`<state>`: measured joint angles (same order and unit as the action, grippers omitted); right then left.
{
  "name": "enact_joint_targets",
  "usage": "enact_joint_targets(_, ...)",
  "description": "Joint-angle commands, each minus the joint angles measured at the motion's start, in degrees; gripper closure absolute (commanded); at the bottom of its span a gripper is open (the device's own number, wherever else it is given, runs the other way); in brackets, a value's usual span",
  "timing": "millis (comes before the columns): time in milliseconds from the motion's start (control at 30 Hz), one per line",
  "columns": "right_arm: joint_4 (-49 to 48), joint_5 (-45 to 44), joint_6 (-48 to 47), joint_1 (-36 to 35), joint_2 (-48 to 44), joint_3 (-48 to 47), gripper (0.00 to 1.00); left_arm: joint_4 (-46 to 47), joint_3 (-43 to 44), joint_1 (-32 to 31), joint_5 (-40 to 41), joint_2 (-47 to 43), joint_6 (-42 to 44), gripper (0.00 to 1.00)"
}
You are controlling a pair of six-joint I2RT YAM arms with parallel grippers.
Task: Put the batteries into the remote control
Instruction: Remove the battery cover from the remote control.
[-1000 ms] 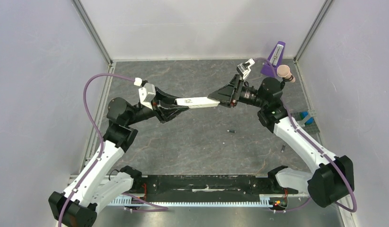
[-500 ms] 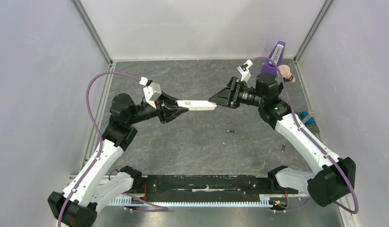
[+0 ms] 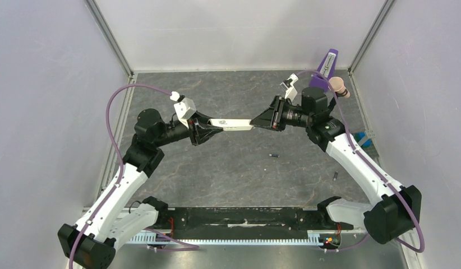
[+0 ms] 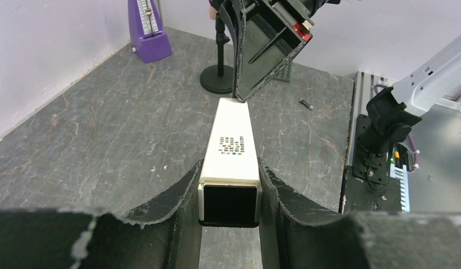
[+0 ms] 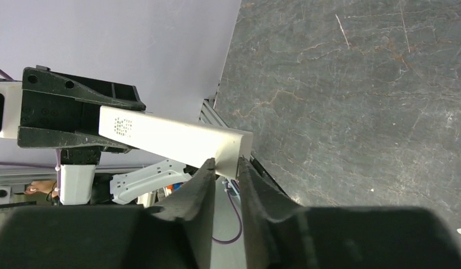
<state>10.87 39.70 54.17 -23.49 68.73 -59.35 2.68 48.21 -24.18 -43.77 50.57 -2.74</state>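
The white remote control [image 3: 235, 124] hangs level above the table between both arms. My left gripper [image 3: 221, 126] is shut on its near end, the black fingers [image 4: 180, 196] pressing both long sides around a dark square end face. My right gripper [image 3: 252, 121] meets the opposite end, and its fingertips [image 5: 208, 168] pinch the end of the remote control [image 5: 178, 137]. Two batteries lie loose on the slate: one [image 3: 274, 154] near the middle, another [image 3: 335, 175] by the right arm. One battery [image 4: 305, 103] also shows in the left wrist view.
A purple metronome [image 3: 324, 70] stands in the far right corner beside a pink knob on a black stand [image 3: 339, 85]. A blue object [image 3: 363, 139] lies at the right edge. Grey walls enclose the table on three sides.
The right gripper has narrowed onto the remote's far end. Both arms sank slightly toward the table, carrying the remote with them.
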Motion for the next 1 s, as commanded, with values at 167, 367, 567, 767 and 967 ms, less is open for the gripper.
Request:
enact_joint_targets(167, -2.99, -1.28, 4.04, 0.28, 0.16, -1.08, 0.91, 0.85, 1.55, 0.14, 3.15, -0.52, 6.09, 0.98)
enact_joint_targets(367, -6.9, -2.26, 6.18, 0.75, -0.38, -0.47, 0.99, -2.41, 1.63, 0.07, 3.69, -0.15, 9.39, 0.98)
enact_joint_targets(567, -13.63, -3.84, 8.33, 0.83, 0.18, 1.0, 1.0, -7.21, 1.21, 0.15, 4.54, 1.39, 11.99, 0.98)
enact_joint_targets(767, -22.36, -7.41, 11.87, 0.79, 0.52, 5.97, 1.0, -8.26, -1.38, 0.18, 7.45, 3.0, 12.66, 0.98)
enact_joint_targets(967, -36.14, -11.52, 18.25, 0.98, -1.05, 11.9, 1.0, -7.51, -6.26, 0.27, 11.25, 2.77, 12.25, 0.98)
